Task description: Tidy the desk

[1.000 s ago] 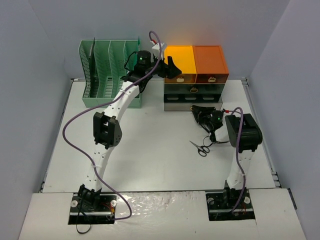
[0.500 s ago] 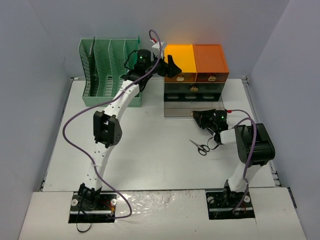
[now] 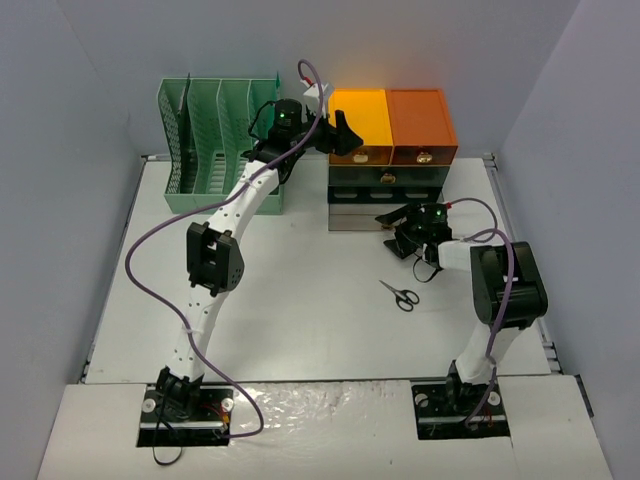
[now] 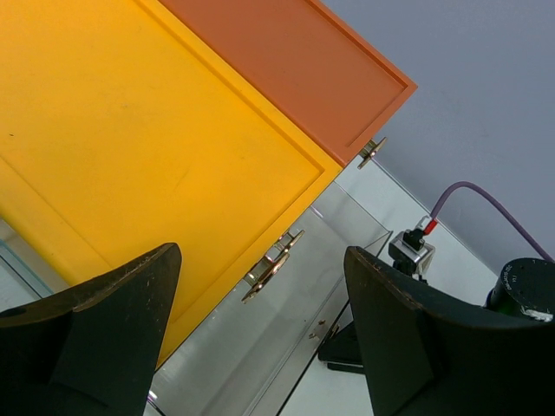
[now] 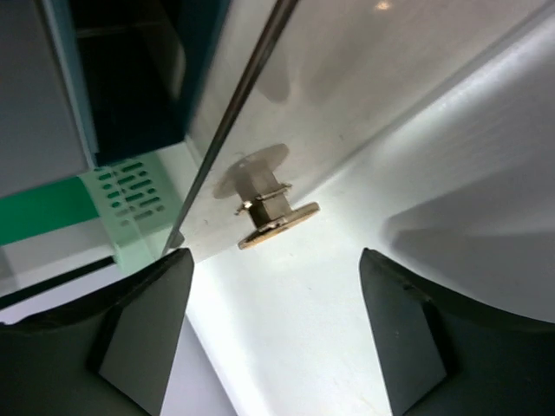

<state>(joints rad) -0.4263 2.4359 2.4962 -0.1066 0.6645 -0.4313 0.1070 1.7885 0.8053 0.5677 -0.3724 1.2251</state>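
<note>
The desk (image 3: 300, 330) is a wide off-white tabletop. An orange-and-grey drawer unit (image 3: 392, 190) stands at its back. Black scissors (image 3: 400, 295) lie on the desk in front of the unit. My left gripper (image 3: 345, 133) is open and empty at the unit's yellow top drawer; in the left wrist view (image 4: 262, 256) a brass knob (image 4: 273, 264) sits between the spread fingers, not touched. My right gripper (image 3: 393, 219) is open and empty at the bottom pale drawer; in the right wrist view (image 5: 276, 256) its brass knob (image 5: 277, 224) lies just beyond the fingertips.
A mint-green slotted file rack (image 3: 218, 140) stands at the back left, beside the drawer unit. The orange top drawer (image 3: 422, 120) with its own knob (image 4: 371, 153) is right of the yellow one. Grey walls close in the desk on three sides.
</note>
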